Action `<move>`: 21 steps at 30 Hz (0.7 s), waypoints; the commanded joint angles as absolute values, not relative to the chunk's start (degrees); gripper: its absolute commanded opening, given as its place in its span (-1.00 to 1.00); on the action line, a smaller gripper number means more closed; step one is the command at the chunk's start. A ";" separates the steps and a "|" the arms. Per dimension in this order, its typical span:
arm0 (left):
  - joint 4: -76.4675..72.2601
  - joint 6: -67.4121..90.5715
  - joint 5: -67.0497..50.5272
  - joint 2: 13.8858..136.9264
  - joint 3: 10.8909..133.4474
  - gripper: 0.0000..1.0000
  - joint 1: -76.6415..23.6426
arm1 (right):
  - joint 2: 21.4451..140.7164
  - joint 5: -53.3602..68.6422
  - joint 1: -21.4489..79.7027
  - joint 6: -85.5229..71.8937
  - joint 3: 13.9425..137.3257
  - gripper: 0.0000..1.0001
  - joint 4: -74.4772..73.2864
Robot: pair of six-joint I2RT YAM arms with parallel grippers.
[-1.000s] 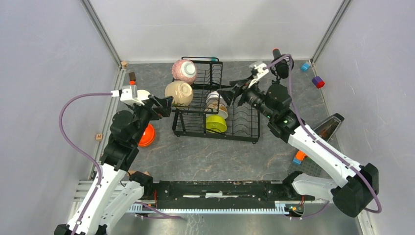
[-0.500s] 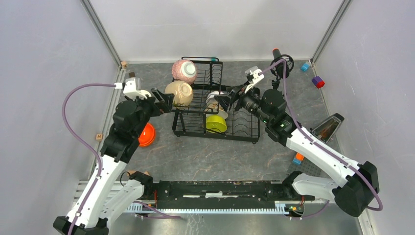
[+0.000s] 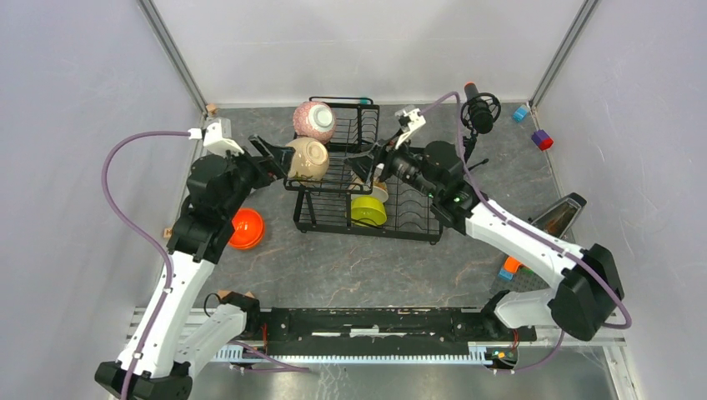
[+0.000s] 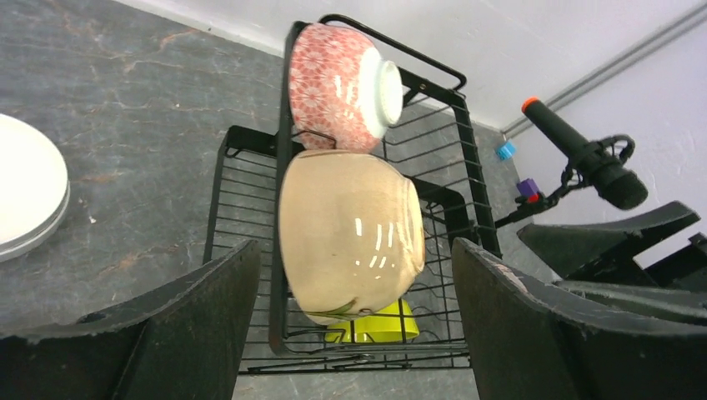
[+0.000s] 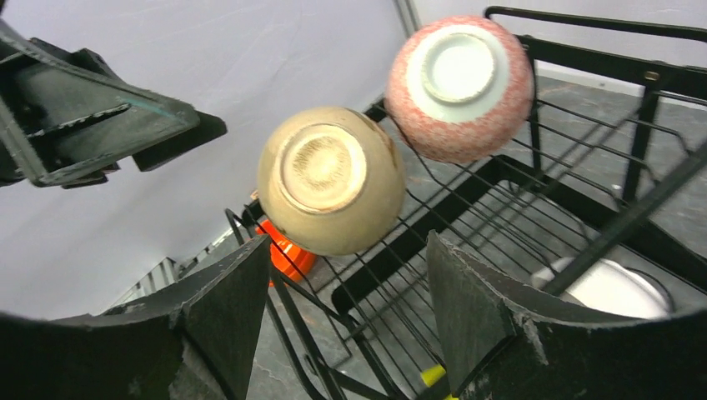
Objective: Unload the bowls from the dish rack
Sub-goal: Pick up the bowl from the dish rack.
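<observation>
The black wire dish rack (image 3: pixel 392 223) stands mid-table. A beige bowl (image 3: pixel 305 157) (image 4: pixel 350 232) (image 5: pixel 331 179) and a pink-speckled bowl (image 3: pixel 314 120) (image 4: pixel 340 86) (image 5: pixel 461 87) rest on its upper shelf. A lime green bowl (image 3: pixel 368 211) (image 4: pixel 382 326) and white bowls (image 3: pixel 379 192) (image 5: pixel 613 287) sit in the lower tray. My left gripper (image 3: pixel 273 159) (image 4: pixel 354 329) is open, just left of the beige bowl, jaws pointing at it. My right gripper (image 3: pixel 365 164) (image 5: pixel 346 312) is open above the rack, right of the beige bowl.
An orange bowl (image 3: pixel 247 228) (image 5: pixel 285 252) lies on the table left of the rack. A white plate edge (image 4: pixel 29 200) shows at the left. A black microphone on a tripod (image 3: pixel 477 110) (image 4: pixel 584 153) stands at the back right. Coloured blocks (image 3: pixel 542 139) lie by the right wall.
The left gripper has barely moved; the right gripper has moved leftward over the rack.
</observation>
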State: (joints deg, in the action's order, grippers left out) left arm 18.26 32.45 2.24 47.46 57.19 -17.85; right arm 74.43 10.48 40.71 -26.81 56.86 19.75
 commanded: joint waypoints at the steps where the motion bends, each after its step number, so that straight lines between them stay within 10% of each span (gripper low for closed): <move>1: 19.12 39.64 -3.60 46.30 57.17 0.78 -11.06 | 78.01 10.78 43.16 -28.20 62.71 0.46 22.44; 21: -6.17 57.23 -27.10 48.66 42.74 0.70 -0.26 | 88.45 8.31 43.77 -35.66 67.99 0.38 22.65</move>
